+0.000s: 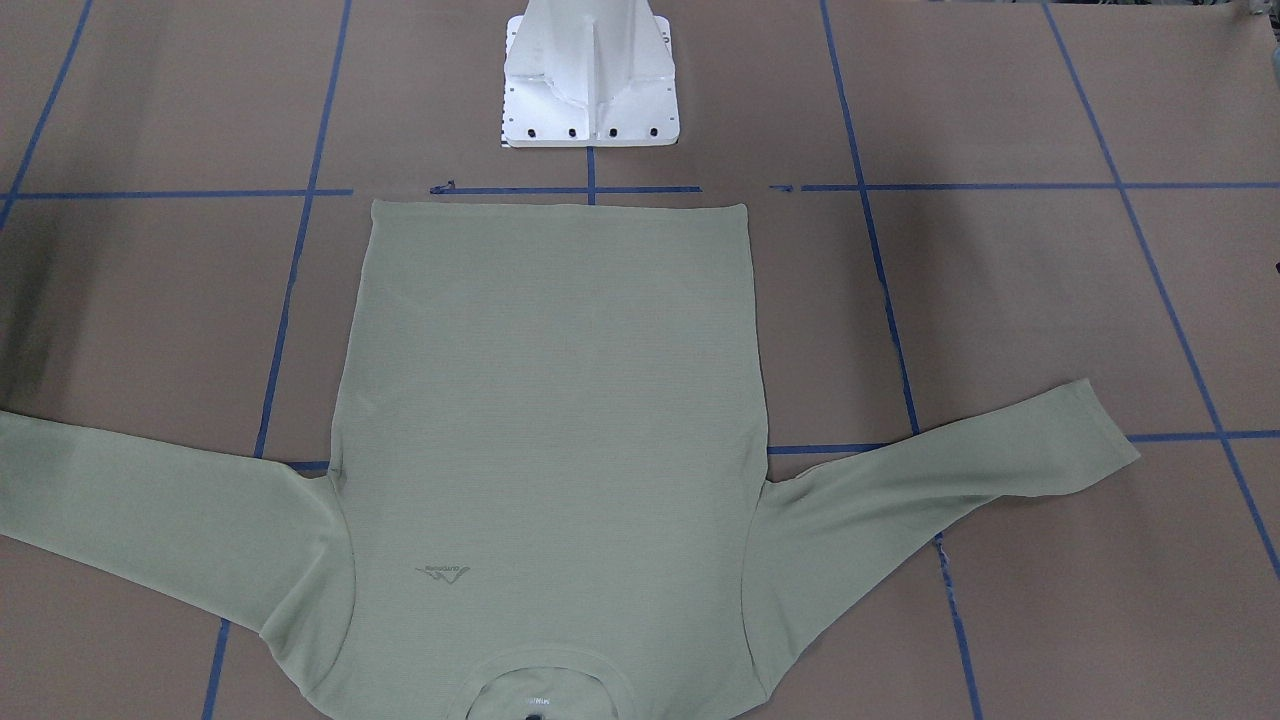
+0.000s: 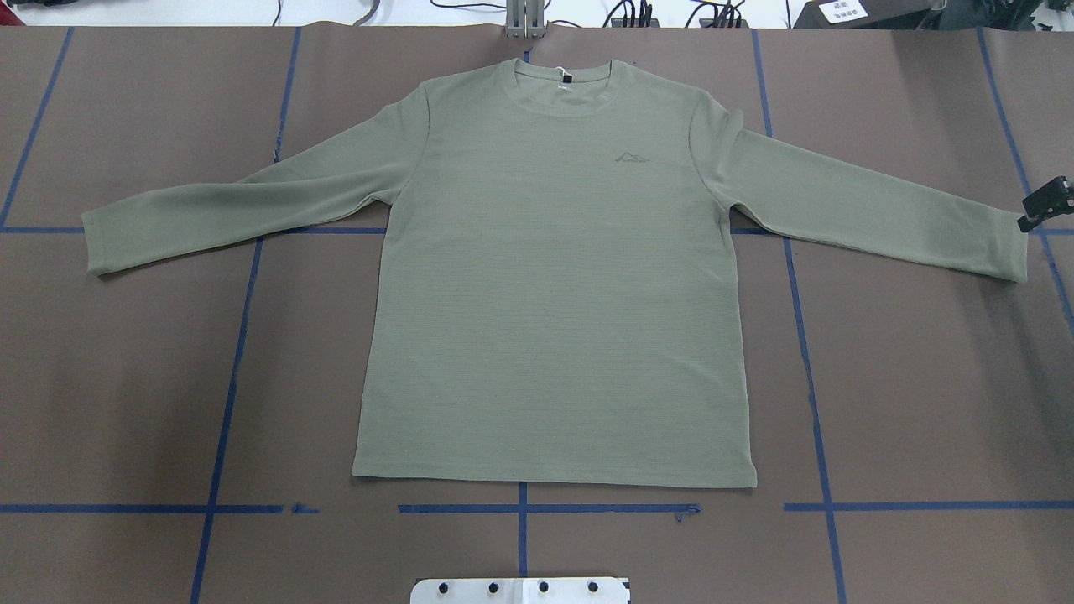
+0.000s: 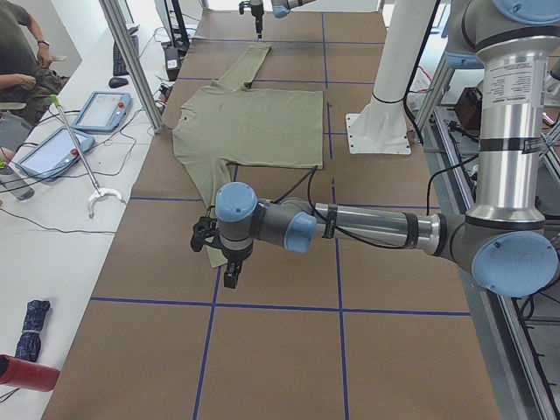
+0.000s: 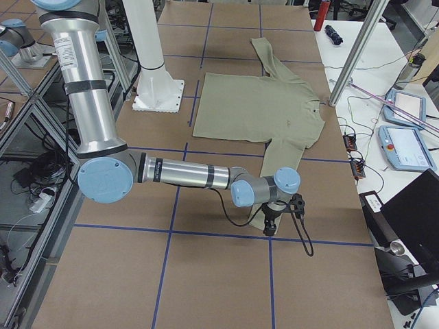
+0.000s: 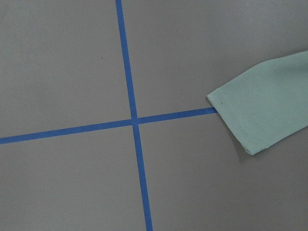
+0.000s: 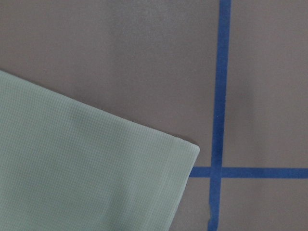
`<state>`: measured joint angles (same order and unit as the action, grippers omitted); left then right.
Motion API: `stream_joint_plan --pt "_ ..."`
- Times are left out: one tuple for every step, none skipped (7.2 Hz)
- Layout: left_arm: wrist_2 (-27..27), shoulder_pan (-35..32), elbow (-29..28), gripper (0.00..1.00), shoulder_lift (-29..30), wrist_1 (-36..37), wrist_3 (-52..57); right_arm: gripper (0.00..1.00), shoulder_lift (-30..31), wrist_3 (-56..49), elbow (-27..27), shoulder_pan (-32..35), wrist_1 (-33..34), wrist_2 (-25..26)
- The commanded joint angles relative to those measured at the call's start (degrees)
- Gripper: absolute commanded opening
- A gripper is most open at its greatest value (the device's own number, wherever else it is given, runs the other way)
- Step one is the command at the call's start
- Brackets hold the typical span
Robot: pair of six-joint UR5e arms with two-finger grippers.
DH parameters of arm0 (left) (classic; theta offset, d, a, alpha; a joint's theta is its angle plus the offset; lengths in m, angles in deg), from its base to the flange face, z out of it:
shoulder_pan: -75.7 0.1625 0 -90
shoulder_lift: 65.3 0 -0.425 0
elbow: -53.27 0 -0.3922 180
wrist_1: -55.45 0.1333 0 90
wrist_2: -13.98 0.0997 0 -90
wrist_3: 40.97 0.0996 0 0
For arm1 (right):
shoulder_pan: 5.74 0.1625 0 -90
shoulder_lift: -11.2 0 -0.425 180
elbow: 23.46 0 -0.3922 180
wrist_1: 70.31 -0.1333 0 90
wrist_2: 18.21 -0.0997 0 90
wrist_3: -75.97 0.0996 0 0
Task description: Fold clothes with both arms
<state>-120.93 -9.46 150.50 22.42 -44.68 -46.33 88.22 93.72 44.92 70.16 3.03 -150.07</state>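
Observation:
The pale sage-green shirt (image 2: 554,285) lies flat and face up on the brown table, sleeves spread, collar away from the robot's base; it also shows in the front view (image 1: 550,400). My left gripper (image 3: 229,278) hangs just over the left sleeve's cuff (image 3: 216,254); I cannot tell if it is open. The left wrist view shows that cuff (image 5: 262,115), no fingers. My right gripper (image 2: 1045,204) is at the right sleeve's cuff (image 2: 1003,252), only partly in view there and large in the right side view (image 4: 269,226). The right wrist view shows the cuff (image 6: 96,178) only.
The white pedestal base (image 1: 590,90) stands behind the shirt's hem. Blue tape lines (image 2: 805,352) grid the table. A white side table with teach pendants (image 3: 52,149), a person and a metal post (image 3: 131,61) runs along the far edge. A red bottle (image 3: 26,374) lies there.

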Motion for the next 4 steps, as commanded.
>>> stream_joint_plan --pt "-0.1 0.0 0.1 1.00 0.2 0.0 0.0 0.89 -4.0 8.8 -4.4 -0.1 -0.2 -0.4" --pt "0.0 0.0 0.8 1.00 0.2 0.2 0.0 0.90 -4.1 9.0 -4.6 -0.1 -2.3 -0.3" --pt "0.0 0.0 0.9 1.00 0.2 0.2 -0.1 0.90 -3.5 11.8 -8.2 -0.1 -10.3 0.1" --pt "-0.1 0.0 1.1 1.00 0.2 0.3 -0.1 0.90 -3.1 16.2 -11.1 -0.1 -18.2 3.0"
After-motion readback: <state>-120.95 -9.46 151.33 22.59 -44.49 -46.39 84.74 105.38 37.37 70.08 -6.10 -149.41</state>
